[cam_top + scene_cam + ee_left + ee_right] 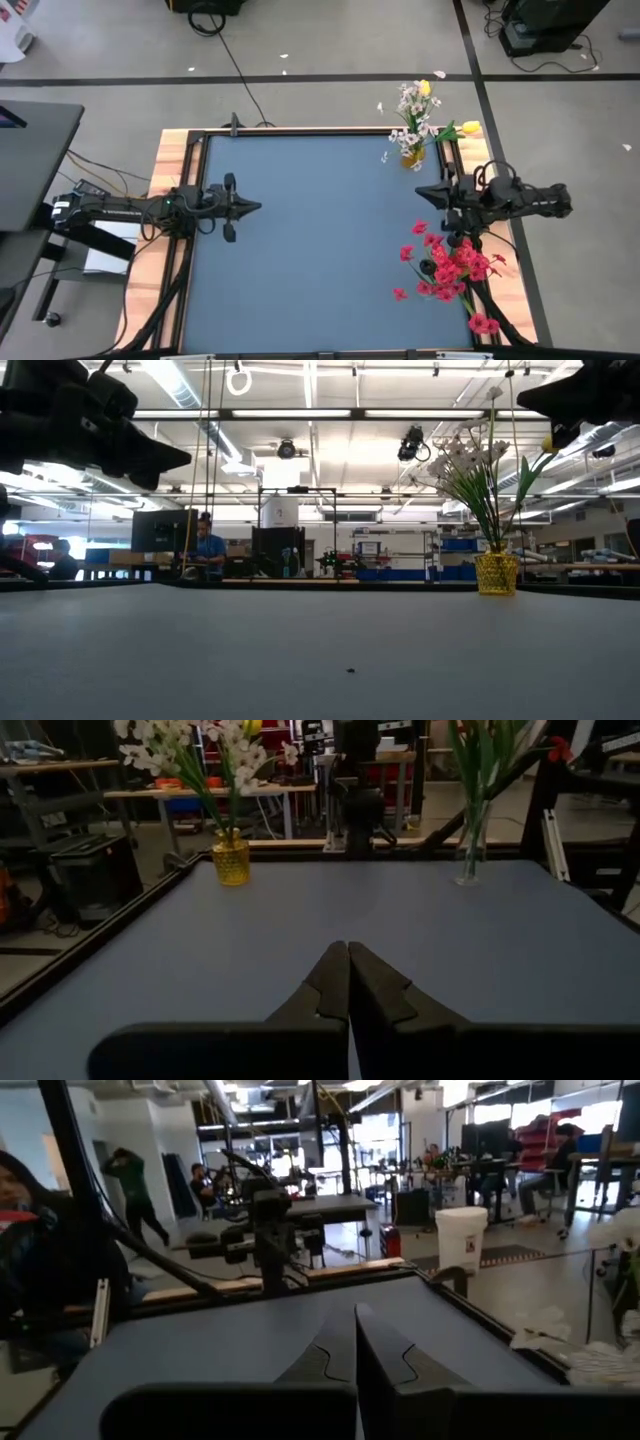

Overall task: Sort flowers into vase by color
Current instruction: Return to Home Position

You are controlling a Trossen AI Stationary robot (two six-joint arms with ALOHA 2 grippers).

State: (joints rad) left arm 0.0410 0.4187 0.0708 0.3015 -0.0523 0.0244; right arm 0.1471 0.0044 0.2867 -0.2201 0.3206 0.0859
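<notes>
We judged sorting finished: white and yellow flowers point(418, 105) in yellow vase point(411, 156), red flowers point(452, 265) in clear vase point(469, 848), none loose on desk point(320, 230). Left gripper point(256, 208), right gripper point(419, 190) hovered, fingers together.

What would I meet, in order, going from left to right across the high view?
Left claw → yellow vase → the yellow tulip leaning right. The right claw and the red flowers overlap the vase, so their place is unclear.

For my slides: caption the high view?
White and yellow flowers in yellow vase, red flowers apart; left claw and right claw shut.
</notes>
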